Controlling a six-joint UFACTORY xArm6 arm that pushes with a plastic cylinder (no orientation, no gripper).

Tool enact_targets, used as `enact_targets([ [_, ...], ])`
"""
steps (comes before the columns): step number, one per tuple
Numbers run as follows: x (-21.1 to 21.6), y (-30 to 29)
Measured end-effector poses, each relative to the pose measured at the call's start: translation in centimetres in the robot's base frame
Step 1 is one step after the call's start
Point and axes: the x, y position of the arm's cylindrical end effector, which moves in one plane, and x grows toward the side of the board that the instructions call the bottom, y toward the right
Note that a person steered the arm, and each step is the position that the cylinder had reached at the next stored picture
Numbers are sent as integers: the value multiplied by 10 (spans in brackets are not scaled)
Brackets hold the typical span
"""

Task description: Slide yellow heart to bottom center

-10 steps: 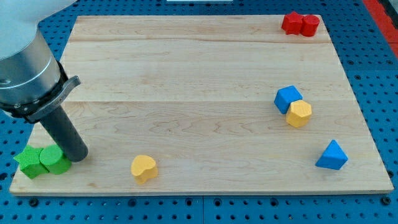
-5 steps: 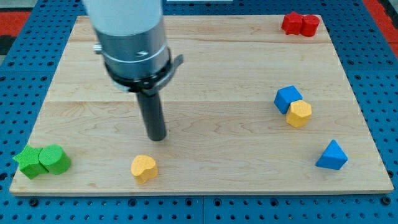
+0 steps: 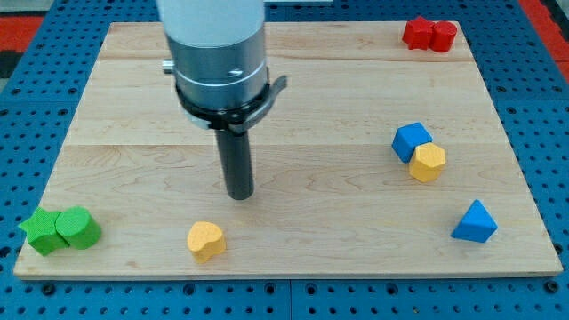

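Note:
The yellow heart (image 3: 205,240) lies near the board's bottom edge, left of centre. My tip (image 3: 240,195) stands on the board above and a little right of the heart, apart from it. The rod hangs from a large grey cylinder at the view's top.
A green star (image 3: 38,232) and a green cylinder (image 3: 78,228) sit together at the bottom left corner. Two red blocks (image 3: 429,34) sit at the top right. A blue cube (image 3: 411,141) touches a yellow hexagon (image 3: 428,163) at the right. A blue triangle (image 3: 474,222) lies at the bottom right.
My tip has left the green blocks at the bottom left and moved right to the board's middle, then a little further right. No block has moved.

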Motion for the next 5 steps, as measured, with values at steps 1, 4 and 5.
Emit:
enact_targets([
  [1,8,-21],
  [4,38,-60],
  [5,46,-64],
])
